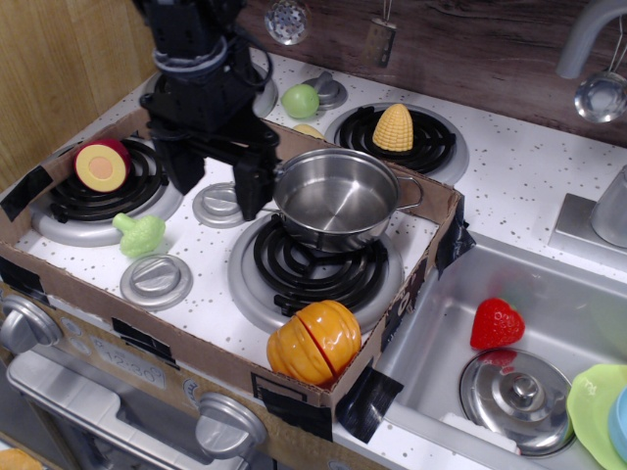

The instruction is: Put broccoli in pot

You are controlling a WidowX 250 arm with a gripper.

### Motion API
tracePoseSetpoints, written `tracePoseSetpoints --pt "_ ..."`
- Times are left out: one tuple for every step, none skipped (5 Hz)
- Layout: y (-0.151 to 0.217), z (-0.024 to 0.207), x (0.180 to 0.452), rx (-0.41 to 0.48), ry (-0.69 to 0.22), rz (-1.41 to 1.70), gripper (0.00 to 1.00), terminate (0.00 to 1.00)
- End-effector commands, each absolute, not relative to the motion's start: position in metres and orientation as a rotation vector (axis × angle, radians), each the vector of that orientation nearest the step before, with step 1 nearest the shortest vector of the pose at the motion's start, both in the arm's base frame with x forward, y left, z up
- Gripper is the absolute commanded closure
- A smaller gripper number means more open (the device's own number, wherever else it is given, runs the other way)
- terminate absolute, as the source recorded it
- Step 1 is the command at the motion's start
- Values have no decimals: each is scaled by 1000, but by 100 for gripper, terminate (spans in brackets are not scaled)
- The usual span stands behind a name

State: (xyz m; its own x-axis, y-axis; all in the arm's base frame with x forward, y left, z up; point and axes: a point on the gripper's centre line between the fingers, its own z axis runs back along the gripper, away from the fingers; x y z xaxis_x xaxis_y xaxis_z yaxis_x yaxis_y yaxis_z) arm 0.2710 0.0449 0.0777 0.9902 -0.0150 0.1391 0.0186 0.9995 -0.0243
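The broccoli [140, 234] is a small pale-green floret lying on the white stove top between the left burner and a round silver knob. The pot [337, 198] is shiny steel with wire loop handles; it sits empty on the front middle burner. My gripper [215, 182] is black, open and empty. It hangs above the stove top just left of the pot, up and to the right of the broccoli, with one finger [252, 187] near the pot's left handle.
A cardboard wall [176, 350] rings the stove front. A halved red fruit [102, 164] lies on the left burner, an orange pumpkin [315, 341] at the front, corn [396, 127] and a smooth green ball [301, 101] at the back. The sink [573, 323] holds a strawberry [496, 324] and a lid [516, 394].
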Motion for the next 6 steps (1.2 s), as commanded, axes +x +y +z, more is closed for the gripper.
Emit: tracePoseSetpoints --pt "92 71 260 29 -126 63 0 0" --pt "107 64 259 55 -110 69 0 0" --pt "114 49 258 41 -94 80 0 0" --pt "119 37 258 31 -96 73 0 0" --pt "118 32 266 35 -88 52 0 0" --pt "118 22 275 23 -96 35 0 0"
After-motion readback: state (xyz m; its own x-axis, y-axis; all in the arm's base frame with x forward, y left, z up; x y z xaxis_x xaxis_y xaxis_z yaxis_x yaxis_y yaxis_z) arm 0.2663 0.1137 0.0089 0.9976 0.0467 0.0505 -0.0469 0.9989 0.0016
